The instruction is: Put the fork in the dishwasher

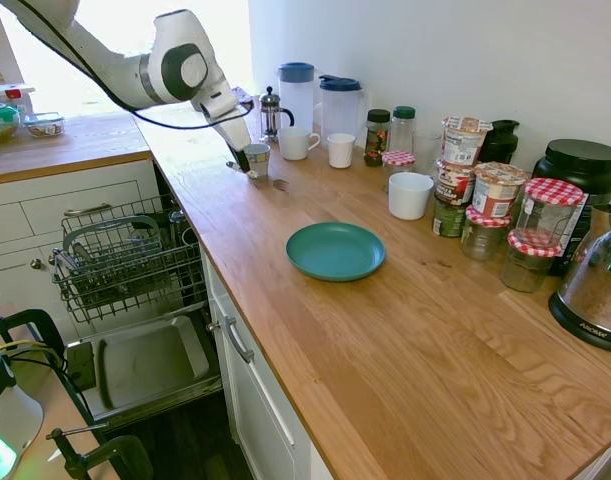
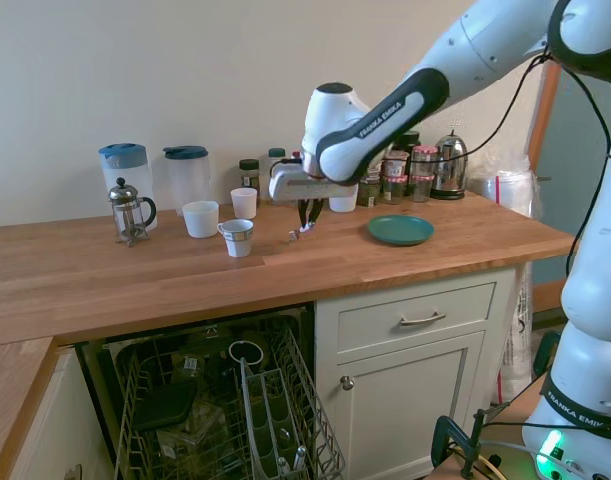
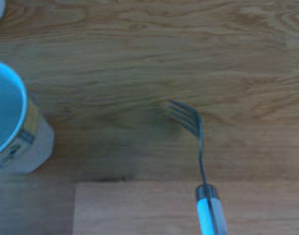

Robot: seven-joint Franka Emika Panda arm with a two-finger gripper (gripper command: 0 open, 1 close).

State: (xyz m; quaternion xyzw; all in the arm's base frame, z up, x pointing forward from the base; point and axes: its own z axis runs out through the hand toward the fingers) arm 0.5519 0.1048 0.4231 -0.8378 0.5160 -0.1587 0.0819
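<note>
Nearest in the first exterior view, the dishwasher [image 1: 135,270] is standing open, its rack pulled out and its door dropped flat below the worktop [image 1: 385,330] edge. Further back the claw [image 2: 305,222] is hanging just above the wood beside a small cup [image 2: 237,237], and the fork [image 3: 198,147] appears to be pinched by its pale handle, tines out over the boards. So the pick-up looks done and the carry is beginning. The next move is calling for a lift clear of the cup, a swing out past the worktop edge, then a descent over the rack. The wrist view is giving the fork clearly; in both exterior views it is only a glint under the claw. Only the exterior views are showing the rack, and the second one its crowded inside
</note>
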